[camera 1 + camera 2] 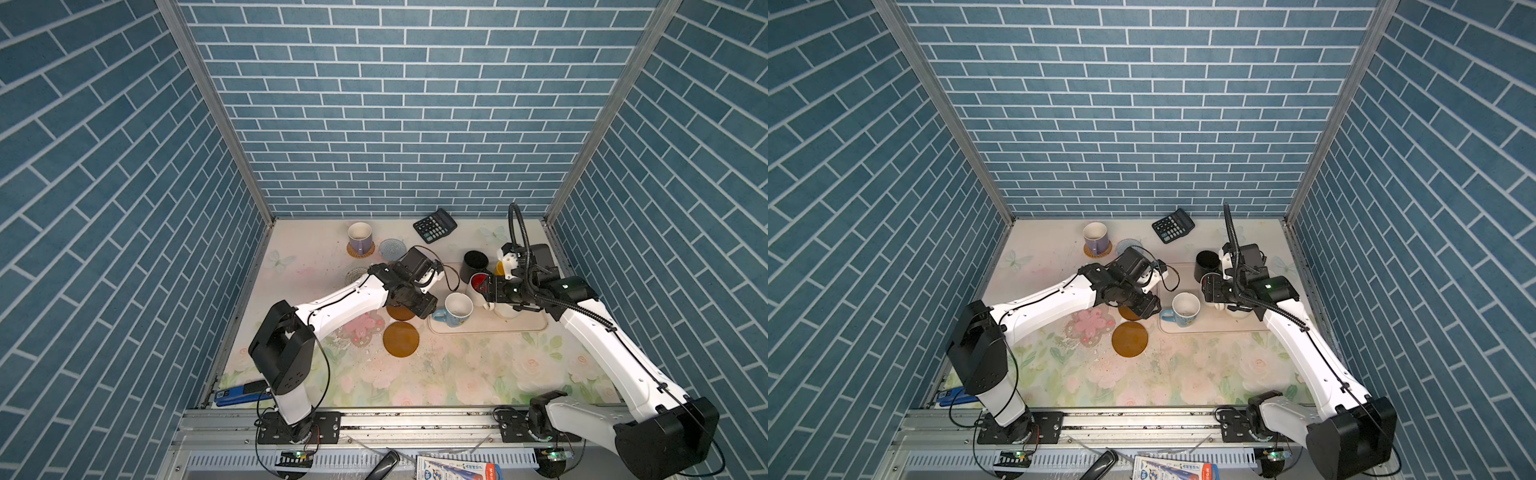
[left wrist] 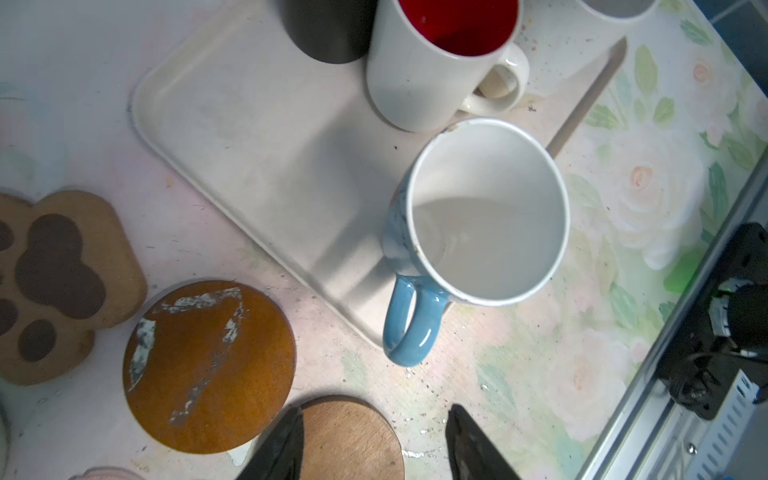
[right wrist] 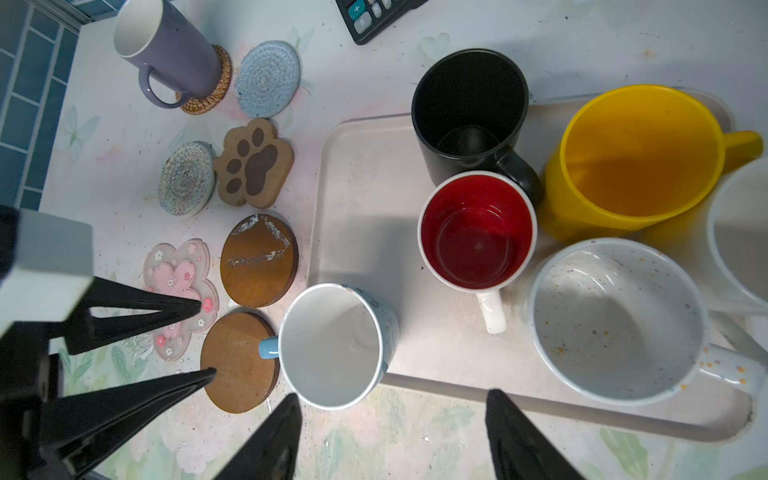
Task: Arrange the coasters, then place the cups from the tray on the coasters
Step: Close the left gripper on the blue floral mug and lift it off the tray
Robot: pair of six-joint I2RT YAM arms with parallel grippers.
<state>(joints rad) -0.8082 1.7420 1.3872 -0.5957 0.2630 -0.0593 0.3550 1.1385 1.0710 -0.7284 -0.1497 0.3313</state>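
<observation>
1. Closest to the lens in the right wrist view: right tool [image 3: 393,397], spread wide, gripping nothing, hanging over the near rim of the tray [image 3: 365,187].
2. Just beyond it, at the tray's near left corner: pale blue mug [image 3: 332,345], upright, handle poking out past the rim towards the nearer amber disc [image 3: 239,361].
3. Beside that handle: left tool [image 3: 206,340], about half open and empty, poised above the same disc. Probably clear of it, though hard to tell from these angles.
4. On the counter [image 3: 124,137] left of the tray: all seven coasters lying flat, so arranging looks finished.
5. Only the lavender mug [image 3: 166,45] placed so far, standing on the woven coaster [image 3: 220,87]. Six mugs yet to leave the tray.
6. Step in hand, by the look of it: fetching the pale blue mug as the second cup.
7. Next move calls for:
   - bringing the left tool onto the handle or rim wall and closing firmly;
   - lifting high enough to clear the tray's low rim;
   - setting down centred on a free coaster, the nearer amber disc being the shortest trip;
   - keeping the right tool out of that path.
</observation>
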